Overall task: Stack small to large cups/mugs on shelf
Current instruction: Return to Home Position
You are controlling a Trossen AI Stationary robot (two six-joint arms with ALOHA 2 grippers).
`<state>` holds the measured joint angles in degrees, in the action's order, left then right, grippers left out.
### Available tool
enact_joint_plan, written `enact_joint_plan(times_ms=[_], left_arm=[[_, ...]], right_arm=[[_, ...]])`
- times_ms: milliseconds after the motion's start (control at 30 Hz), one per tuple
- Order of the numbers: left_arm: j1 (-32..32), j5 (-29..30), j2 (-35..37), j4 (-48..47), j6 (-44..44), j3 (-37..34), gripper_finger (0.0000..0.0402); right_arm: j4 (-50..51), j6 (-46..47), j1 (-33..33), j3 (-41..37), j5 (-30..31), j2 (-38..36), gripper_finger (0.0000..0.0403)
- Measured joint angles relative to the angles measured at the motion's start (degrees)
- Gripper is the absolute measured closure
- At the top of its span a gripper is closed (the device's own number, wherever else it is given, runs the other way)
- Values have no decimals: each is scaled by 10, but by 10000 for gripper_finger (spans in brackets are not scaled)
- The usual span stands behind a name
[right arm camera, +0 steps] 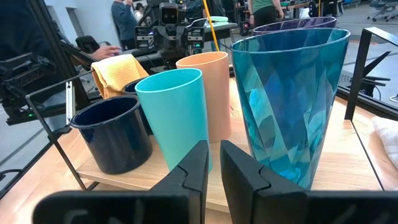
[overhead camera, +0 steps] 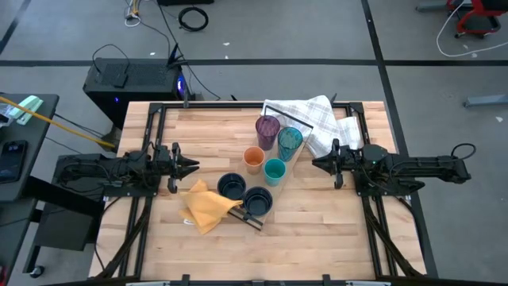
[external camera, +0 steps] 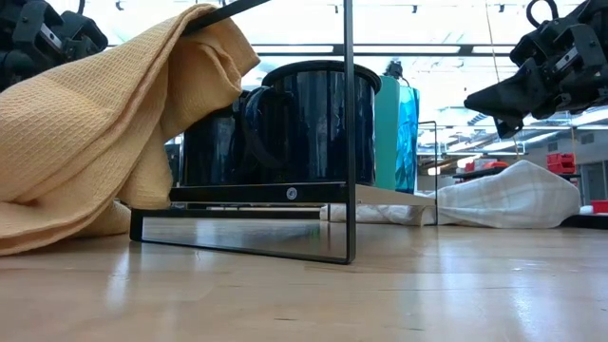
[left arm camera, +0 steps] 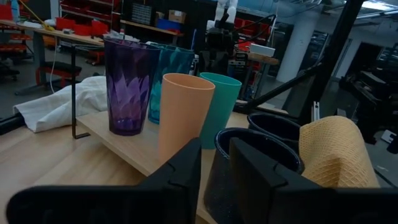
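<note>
Bright, even overhead light on the wooden table [overhead camera: 317, 238], only faint soft shadows, low view backlit by the glaring ceiling [external camera: 285, 28], navy mug [external camera: 318, 123] near-silhouette with glossy streaks, teal-blue tumbler [right arm camera: 289, 99] glinting with highlights

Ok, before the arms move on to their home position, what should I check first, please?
1. All six vessels stand on the shelf: ok.
2. Small to large order, two navy mugs, orange cup and teal cup, purple tumbler and teal-blue tumbler: ok.
3. Left gripper empty, apart from the cups: ok.
4. Right gripper empty, apart from the cups: ok.
5. Yellow cloth off the shelf: not ok, it drapes on the mug end.
</note>
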<state>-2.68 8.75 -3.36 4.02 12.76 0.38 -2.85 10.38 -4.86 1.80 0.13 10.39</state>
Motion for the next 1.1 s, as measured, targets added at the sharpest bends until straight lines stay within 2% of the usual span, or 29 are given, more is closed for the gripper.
enact_joint_plan(times_ms=[300, 667, 1100], left_arm=[[0, 0, 0, 0, 0, 0, 319], [0, 0, 0, 0, 0, 0, 308], [0, 0, 0, 0, 0, 0, 319]], right_arm=[[0, 0, 0, 0, 0, 0, 354], [0, 0, 0, 0, 0, 0, 353], [0, 0, 0, 0, 0, 0, 353]])
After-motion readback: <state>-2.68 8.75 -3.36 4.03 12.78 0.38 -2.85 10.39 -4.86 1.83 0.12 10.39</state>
